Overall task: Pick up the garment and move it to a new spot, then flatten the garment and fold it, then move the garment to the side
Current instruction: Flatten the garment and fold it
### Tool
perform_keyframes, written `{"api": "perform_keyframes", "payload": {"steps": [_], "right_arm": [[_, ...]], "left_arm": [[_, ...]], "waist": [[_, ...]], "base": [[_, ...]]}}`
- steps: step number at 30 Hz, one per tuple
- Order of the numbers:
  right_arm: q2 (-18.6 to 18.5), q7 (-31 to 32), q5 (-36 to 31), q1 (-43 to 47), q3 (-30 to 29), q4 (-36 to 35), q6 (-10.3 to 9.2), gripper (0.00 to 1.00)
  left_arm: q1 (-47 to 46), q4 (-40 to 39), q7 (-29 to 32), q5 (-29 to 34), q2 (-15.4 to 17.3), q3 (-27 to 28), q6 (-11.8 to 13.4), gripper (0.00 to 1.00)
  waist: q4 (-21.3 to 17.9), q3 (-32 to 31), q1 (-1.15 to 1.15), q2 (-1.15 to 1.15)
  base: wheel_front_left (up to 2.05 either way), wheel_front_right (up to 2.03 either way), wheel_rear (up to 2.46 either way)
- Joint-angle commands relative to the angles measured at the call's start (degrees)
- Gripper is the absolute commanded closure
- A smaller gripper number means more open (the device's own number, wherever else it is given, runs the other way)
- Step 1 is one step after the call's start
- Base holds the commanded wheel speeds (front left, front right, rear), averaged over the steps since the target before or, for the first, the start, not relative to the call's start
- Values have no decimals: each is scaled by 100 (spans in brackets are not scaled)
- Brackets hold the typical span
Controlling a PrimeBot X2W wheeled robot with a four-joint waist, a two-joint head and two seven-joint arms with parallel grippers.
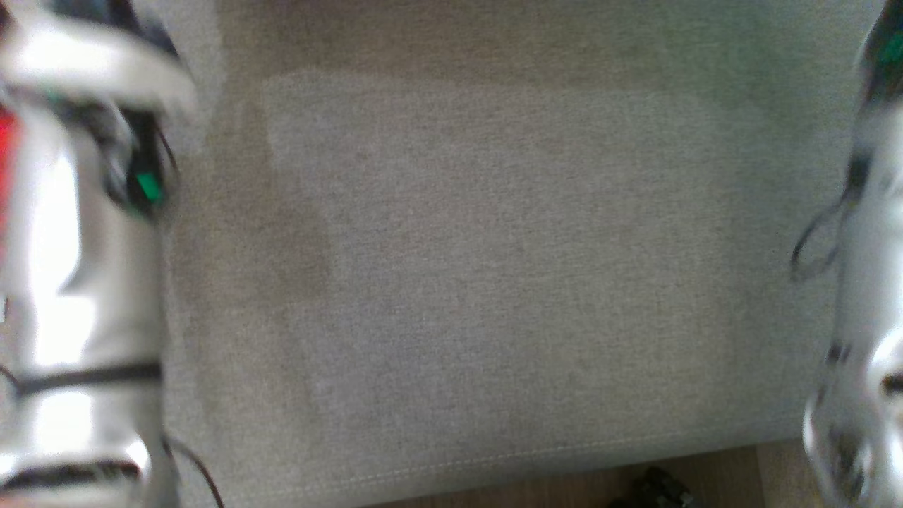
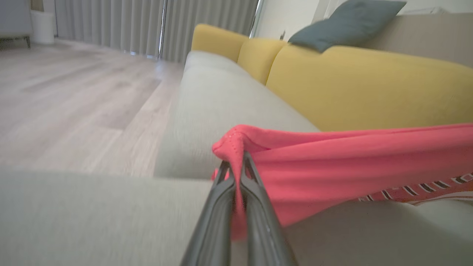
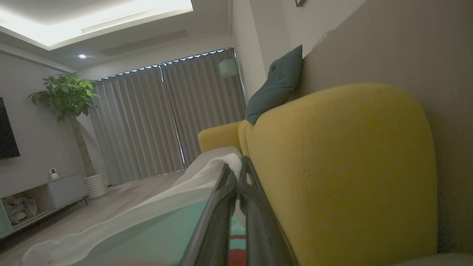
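garment [image 2: 332, 162] is hanging pinched in the left gripper [image 2: 235, 162]. in the left wrist view those two dark fingers are pressing together on a bunched pink corner, with cloth poking out above the tips and a strip trailing down between them. from there the pink fabric is stretching off to that view's right, riding just above the grey sofa seat [image 2: 221, 96] and in front of the yellow back cushions [image 2: 369, 88]. along its lower edge a striped band [image 2: 425, 186] is showing dark and white marks, too small to read. over in the right wrist view the right gripper [image 3: 236, 164] is clenching too, biting on a white cloth edge running down into teal, with a sliver of red low between the fingers; that is looking like another part of the garment. a white pot [image 3: 94, 184] by the curtains [image 3: 147, 122] is holding a leafy tree [image 3: 63, 92], and a low cabinet [image 3: 40, 199] is holding something crumpled on its open shelf, too dim to tell. in the head view the left forearm [image 1: 77, 282] and right forearm [image 1: 868, 282] are showing blurred at the seat's edges.
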Motion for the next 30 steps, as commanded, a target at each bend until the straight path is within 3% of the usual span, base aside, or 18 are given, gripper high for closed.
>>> {"api": "perform_keyframes", "payload": {"steps": [1, 7, 13, 21, 30], "right_arm": [[48, -34, 272, 494, 99, -387, 36, 100], [76, 279, 699, 2078, 644, -848, 36, 100], [31, 694, 726, 3377, 930, -1169, 36, 100], [47, 929, 730, 4519, 953, -1553, 36, 100], [118, 1078, 761, 5406, 852, -1850, 36, 100]], "left_arm": [[325, -223, -24, 19, 157, 349, 14, 100], [1384, -266, -24, 136, -82, 644, -18, 100], [2344, -259, -25, 282, -270, 881, -32, 100], [3241, -338, -25, 274, -397, 1008, -38, 100], [4173, -600, -25, -125, -403, 627, 65, 100]], "waist": [[-53, -87, -1, 0], [-186, -369, -1, 0], [-251, -838, -1, 0], [-180, -1513, -1, 0], [-108, -2194, -1, 0]], "base": [[0, 0, 0], [0, 0, 0], [0, 0, 0], [0, 0, 0], [0, 0, 0]]}}
